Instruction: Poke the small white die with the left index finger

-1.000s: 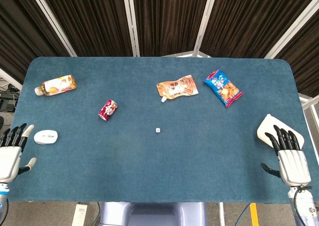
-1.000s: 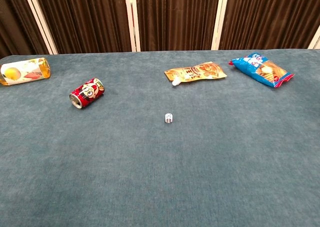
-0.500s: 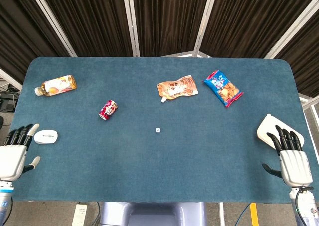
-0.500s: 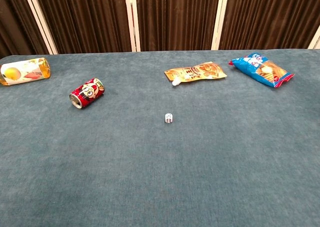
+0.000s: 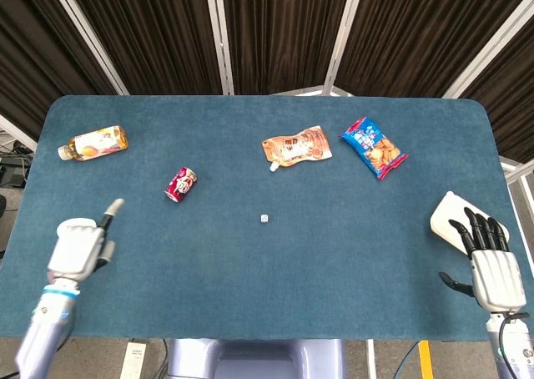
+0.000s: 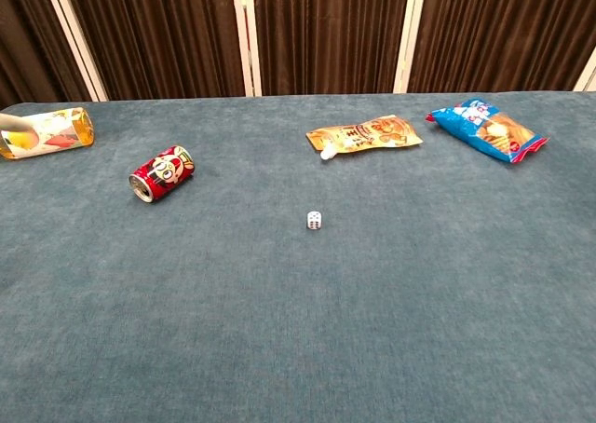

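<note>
Dark brown pleated curtains with pale vertical frame posts are seen behind a wide table covered in blue-green felt. Near the middle of that surface a small white die with dark pips is set alone, well apart from both hands; it is also seen in the chest view.

Over the near left part of the table the left hand is raised, with one finger stretched out toward the far right and the remaining fingers curled in; nothing is held in it. At the near right edge the right hand is held flat with its dark fingers spread, empty, its fingertips just beside or over a white rounded object at the table's edge; contact cannot be judged. Only a fingertip of the left hand is shown in the chest view.

Beyond the die, a red printed drink can lies on its side to the left, and a clear bottle of amber drink lies further left. An orange spouted pouch and a blue snack packet are placed toward the far right.
</note>
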You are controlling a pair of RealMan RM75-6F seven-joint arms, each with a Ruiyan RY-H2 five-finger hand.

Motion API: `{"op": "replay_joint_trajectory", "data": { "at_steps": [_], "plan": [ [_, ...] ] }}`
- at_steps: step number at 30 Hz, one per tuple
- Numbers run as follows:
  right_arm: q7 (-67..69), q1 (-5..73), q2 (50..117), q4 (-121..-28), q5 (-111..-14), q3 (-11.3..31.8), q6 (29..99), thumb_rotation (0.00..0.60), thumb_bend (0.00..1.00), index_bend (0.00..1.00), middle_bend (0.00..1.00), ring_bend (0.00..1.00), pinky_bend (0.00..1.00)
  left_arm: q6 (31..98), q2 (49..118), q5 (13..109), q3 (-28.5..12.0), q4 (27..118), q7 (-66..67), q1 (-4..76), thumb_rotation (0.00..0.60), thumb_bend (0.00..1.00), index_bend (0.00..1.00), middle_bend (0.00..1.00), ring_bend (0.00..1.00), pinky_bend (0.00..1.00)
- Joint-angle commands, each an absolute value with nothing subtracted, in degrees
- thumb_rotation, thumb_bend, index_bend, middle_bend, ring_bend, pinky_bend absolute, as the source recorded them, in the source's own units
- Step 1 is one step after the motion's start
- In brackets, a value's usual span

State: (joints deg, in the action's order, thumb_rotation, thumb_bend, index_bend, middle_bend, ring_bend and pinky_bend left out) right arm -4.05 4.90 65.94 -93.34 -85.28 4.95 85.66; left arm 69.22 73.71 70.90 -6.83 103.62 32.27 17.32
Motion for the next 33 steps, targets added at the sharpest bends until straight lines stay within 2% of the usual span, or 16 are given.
{"op": "replay_joint_trajectory", "data": {
  "at_steps": [1,7,14,33],
  "plan": [
    [-3.02,4.79,65.36,-93.88,-84.81,5.26,85.70,0.600,0.02,0.14,0.00,0.00,0.00,63.60,78.67,62.92,-9.03,105.73,39.28,23.31,0.600,0.64,0.00,0.79,0.80,0.74],
    [-0.75,4.66,64.26,-94.81,-83.94,5.80,85.62,0.600,0.03,0.14,0.00,0.00,0.00,61.04,85.51,52.56,-10.86,103.45,48.50,30.48,0.600,0.65,0.00,0.79,0.80,0.74],
    [1.28,4.53,63.44,-95.30,-83.34,6.21,85.58,0.600,0.03,0.14,0.00,0.00,0.00,60.67,93.01,46.16,-12.63,99.87,53.41,37.44,0.600,0.65,0.00,0.79,0.80,0.74],
    [5.29,4.28,61.63,-96.35,-81.19,7.16,84.74,0.600,0.04,0.14,0.00,0.00,0.00,58.74,106.09,36.94,-13.51,90.19,55.82,49.22,0.600,0.65,0.00,0.79,0.80,0.74]
  ]
}}
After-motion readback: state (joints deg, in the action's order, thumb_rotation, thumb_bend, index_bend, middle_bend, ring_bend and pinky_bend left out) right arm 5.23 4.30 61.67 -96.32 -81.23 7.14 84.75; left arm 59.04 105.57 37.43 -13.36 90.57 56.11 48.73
